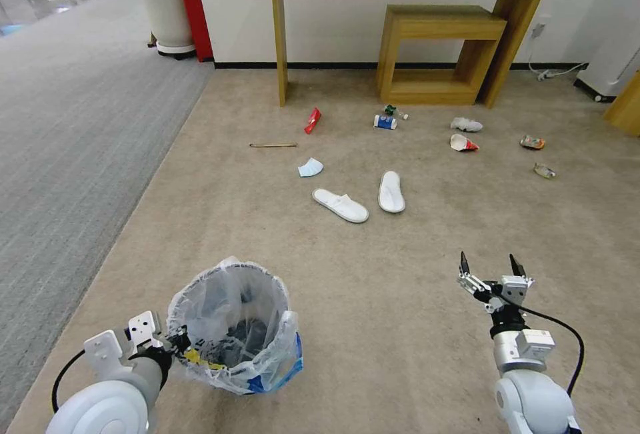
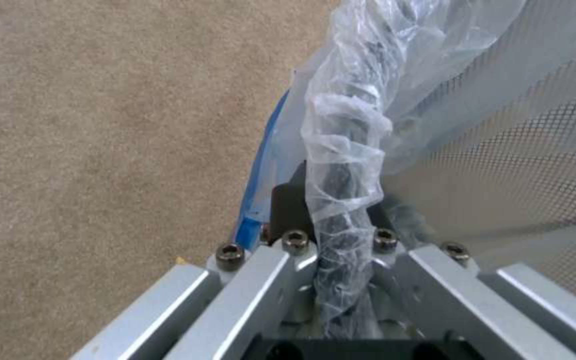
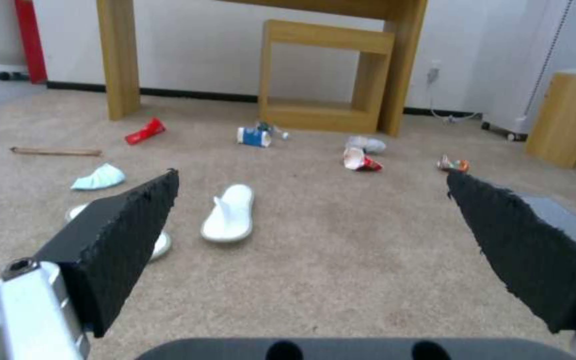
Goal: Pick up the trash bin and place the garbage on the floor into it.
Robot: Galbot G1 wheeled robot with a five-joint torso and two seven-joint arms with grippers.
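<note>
Bin: the trash bin sits low on the robot's left, on or just above the floor (which of the two I cannot tell), its whitish bag hanging over the rim.
Left gripper: at the bin's near-left rim, fingers pinched narrow on the rim and bag; the left wrist view shows the crumpled plastic running straight down between them.
Right gripper: low on the robot's right, well apart from the bin, fingers spread wide and holding nothing, pointed toward the litter.
Nearest garbage: two white slippers lie ahead and slightly left of the right gripper, between it and the rest; the right one's long axis runs away from the robot, the left one lies slanted.
Farther garbage: blue face mask, thin stick, red wrapper, blue-white cup, tissue, red-white paper cup, and two small crushed pieces farther right.
Key relation: the free right arm is the nearer one to the slippers, in my judgement.
Hidden: the bin's black body is masked by the bag.
</note>
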